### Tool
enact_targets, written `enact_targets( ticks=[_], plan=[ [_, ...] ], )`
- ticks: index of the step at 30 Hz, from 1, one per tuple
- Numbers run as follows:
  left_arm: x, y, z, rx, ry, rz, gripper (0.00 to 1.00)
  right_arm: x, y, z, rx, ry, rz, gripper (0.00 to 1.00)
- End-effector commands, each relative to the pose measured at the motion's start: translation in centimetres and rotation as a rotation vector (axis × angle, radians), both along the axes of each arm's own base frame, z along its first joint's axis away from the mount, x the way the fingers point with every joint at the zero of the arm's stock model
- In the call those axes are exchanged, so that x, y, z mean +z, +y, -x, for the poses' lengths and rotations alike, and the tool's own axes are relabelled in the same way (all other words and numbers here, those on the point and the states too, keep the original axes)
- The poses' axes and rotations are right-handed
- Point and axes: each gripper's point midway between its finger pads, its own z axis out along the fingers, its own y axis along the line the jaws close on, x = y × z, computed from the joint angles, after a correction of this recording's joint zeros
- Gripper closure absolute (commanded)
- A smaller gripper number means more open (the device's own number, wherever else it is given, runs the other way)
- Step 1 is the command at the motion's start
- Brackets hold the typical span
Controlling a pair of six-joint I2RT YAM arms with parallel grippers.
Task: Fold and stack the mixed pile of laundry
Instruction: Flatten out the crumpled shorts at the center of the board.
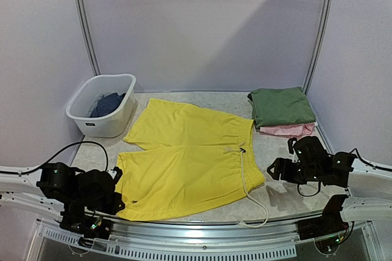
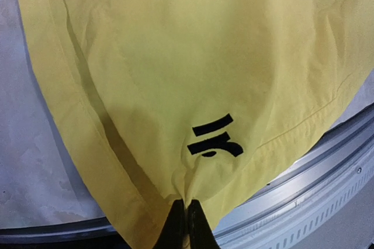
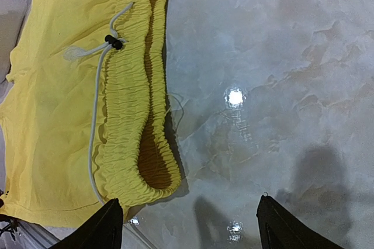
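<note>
The marbled counter carries the bright yellow drawstring shorts, spread flat across its middle with the legs to the left and the gathered waistband to the right. At the far right lies a folded stack, the olive-green garment on top of the pink garment.

At the far left stands a white slotted basket, and the dark blue garment lies crumpled inside it.

The right claw hangs over bare counter just right of the waistband, its fingers wide apart and holding nothing. The left claw is pinched together on the near-left hem of the shorts, just below a small black logo.

A white drawstring trails from the waistband towards the near edge.
</note>
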Motion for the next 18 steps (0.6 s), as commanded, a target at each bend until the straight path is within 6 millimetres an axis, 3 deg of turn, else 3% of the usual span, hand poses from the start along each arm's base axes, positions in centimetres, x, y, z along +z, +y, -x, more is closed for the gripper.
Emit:
enact_targets(
  ticks=[1,6,12,18],
  plan=[
    [-0.4,-1.8,-0.4,-0.047,-0.040,0.034,1.00,-1.0,-1.3,1.2,-0.066,0.046,0.000,0.20],
    [0.1,-2.5,-1.2,-0.062,-0.087,0.030,1.00,-1.0,-0.1,1.6,-0.030,0.060,-0.069,0.20],
    [0.1,-2.6,-1.6,-0.069,-0.114,0.019,1.00,-1.4,4.2,1.7,0.117,0.101,-0.209,0.25],
    [-0.5,-2.0,-1.6,-0.066,-0.115,0.000,1.00,-2.4,7.0,1.5,0.193,0.154,-0.270,0.28]
  ],
)
